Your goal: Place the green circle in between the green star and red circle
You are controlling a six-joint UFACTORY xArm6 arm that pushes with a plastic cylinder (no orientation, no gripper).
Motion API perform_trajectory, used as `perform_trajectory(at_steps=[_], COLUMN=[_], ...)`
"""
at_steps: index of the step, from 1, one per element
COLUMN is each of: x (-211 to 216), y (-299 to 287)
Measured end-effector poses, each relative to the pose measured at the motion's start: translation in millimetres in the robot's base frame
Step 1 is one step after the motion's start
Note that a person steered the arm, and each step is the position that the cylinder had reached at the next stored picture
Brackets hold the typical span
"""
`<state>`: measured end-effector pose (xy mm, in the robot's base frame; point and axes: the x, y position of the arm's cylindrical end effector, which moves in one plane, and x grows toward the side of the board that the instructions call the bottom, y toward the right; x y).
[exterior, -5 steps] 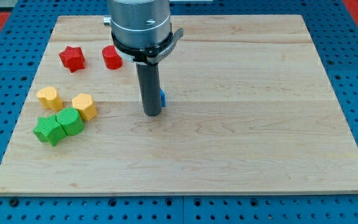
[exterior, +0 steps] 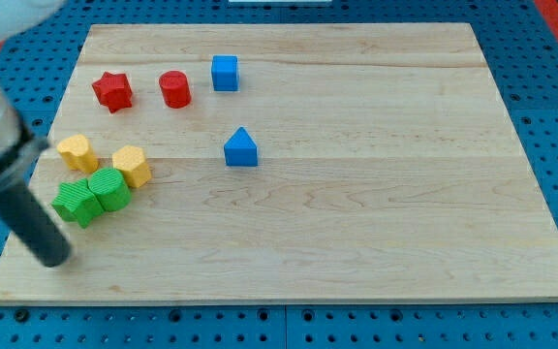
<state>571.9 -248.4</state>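
The green circle [exterior: 110, 188] sits at the board's left, touching the green star [exterior: 76, 202] on its left. The red circle [exterior: 174, 88] stands near the view's top left, well above them. My rod comes in blurred from the left edge, and my tip [exterior: 54, 258] rests on the board below and left of the green star, a short gap away from it.
A red star [exterior: 112, 90] lies left of the red circle. Two yellow blocks [exterior: 77, 152] [exterior: 132, 166] sit just above the green pair. A blue cube [exterior: 225, 72] and a blue triangle [exterior: 241, 147] lie toward the middle. The wooden board [exterior: 376, 194] lies on a blue pegboard.
The rod has swung from the board's middle by the blue triangle to the lower left near the green star. The blue cube and triangle are now uncovered. No block has moved.
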Motion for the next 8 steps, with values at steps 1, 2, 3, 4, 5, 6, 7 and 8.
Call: perform_trajectory(at_steps=[1, 2, 3, 4, 5, 6, 7, 8], x=[-23.4, -52.9, -55.5, -67.9, -81.5, -82.3, -97.2, -118.8], y=[-0.4, 11.5, 47.5, 67.3, 91.5, 123.7, 137.2, 137.2])
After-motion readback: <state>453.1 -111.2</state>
